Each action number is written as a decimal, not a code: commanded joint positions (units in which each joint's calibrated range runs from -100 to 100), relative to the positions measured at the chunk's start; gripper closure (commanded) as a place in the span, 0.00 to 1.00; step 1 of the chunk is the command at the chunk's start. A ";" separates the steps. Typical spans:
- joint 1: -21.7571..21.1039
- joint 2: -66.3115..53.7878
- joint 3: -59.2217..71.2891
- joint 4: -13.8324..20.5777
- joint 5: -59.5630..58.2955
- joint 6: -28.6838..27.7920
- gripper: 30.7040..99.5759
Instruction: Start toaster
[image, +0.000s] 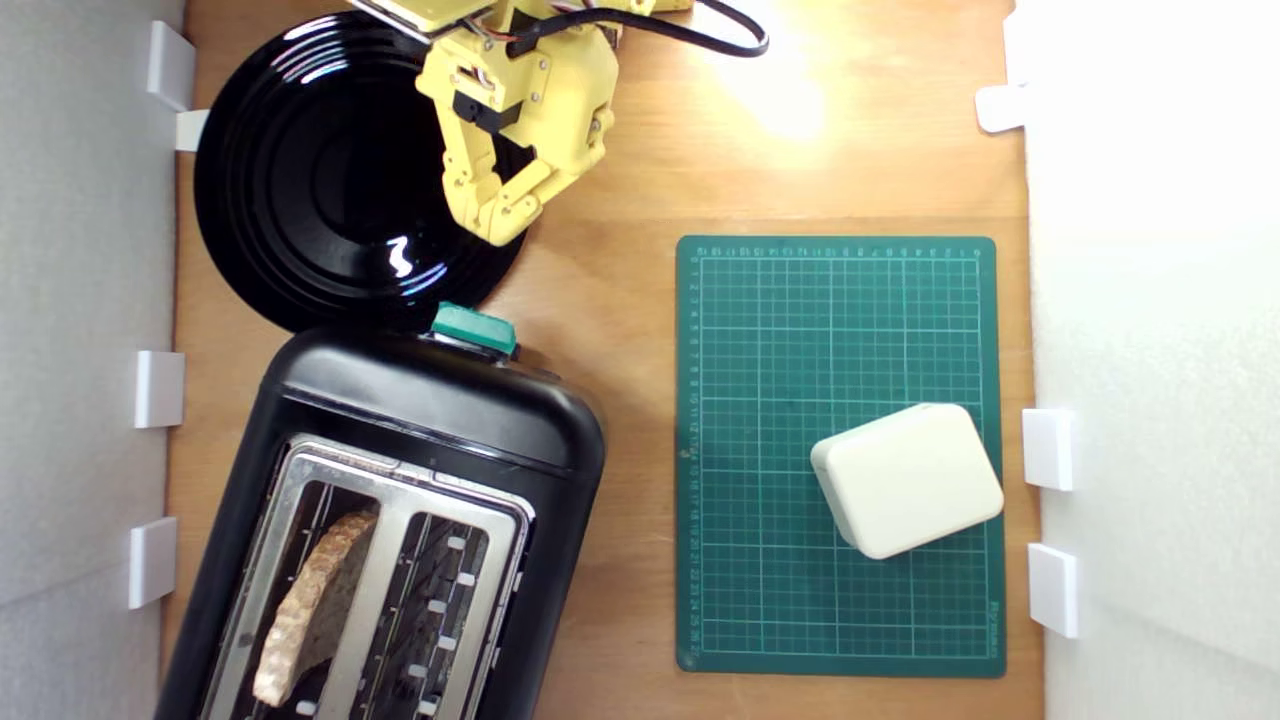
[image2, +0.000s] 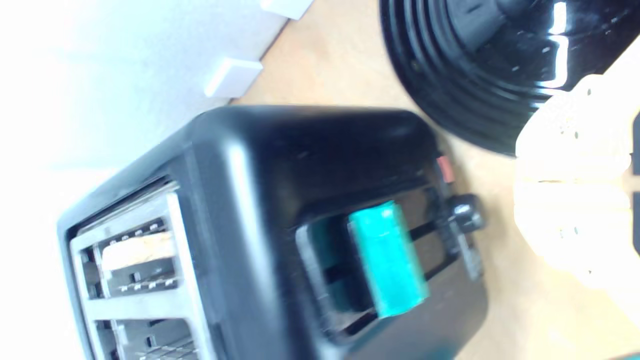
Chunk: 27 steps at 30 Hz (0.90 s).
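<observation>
The toaster (image: 400, 520) sits on the bench (image: 620, 330) at the exterior view's lower left, bread (image: 315, 600) in one slot – loaded, unstarted. The gripper (image: 497, 222), fingers together and empty, hangs over the black plate (image: 300, 200), near the teal lever (image: 474, 329) – likely poised to press.

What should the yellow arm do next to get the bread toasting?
Probably move the gripper from above the plate toward the green lever. Bread already sits in one toaster slot, and the lever looks untouched, apart from the closed fingers.
</observation>
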 joint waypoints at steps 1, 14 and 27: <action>-0.30 8.44 -14.50 0.66 -0.55 -0.58 0.99; -1.89 22.26 -33.12 2.44 -0.63 -2.26 0.99; -1.81 26.59 -33.22 2.35 -1.06 -2.10 0.99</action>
